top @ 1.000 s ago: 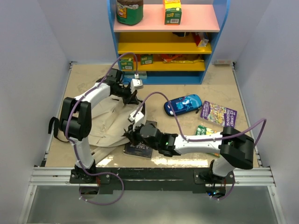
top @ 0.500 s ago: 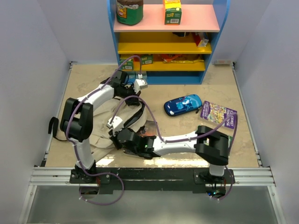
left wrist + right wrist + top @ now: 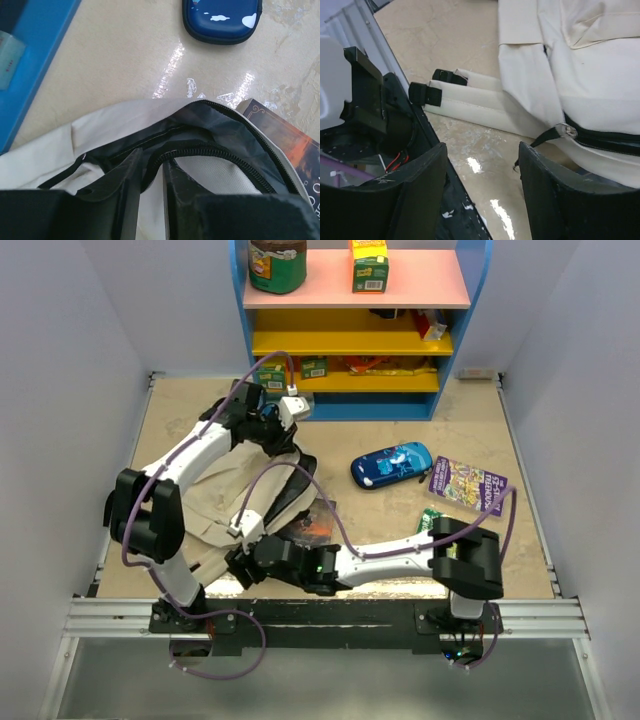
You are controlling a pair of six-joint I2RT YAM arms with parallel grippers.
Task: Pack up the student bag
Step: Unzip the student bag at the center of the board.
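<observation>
**Limp canvas: hold it by the zip rim**

The left claw has its 2 jaws almost together, and the black zip trim runs into the slit. I cannot tell whether it is pinched or just let go. The right claw is released, jaws wide with nothing between them, above the worktop at the bag's near edge.

The large, soft beige canvas student bag lies slumped on the left half of the worktop, mouth toward 1 o'clock and bottom toward 7 o'clock. It looks light and limp, so the mouth will likely collapse unless 1 claw lifts the rim. The stitched zip trim or the black webbing should give a surer hold than plain cloth, which would bunch and slip.

The left wrist view shows the dark grey lining. It also shows a dark-covered book touching the mouth at 3 o'clock and a glossy blue pencil case at 1 o'clock. The right wrist view shows the cream padded strap with black ends. Only the top view shows a purple book, well apart at 3 o'clock.
</observation>
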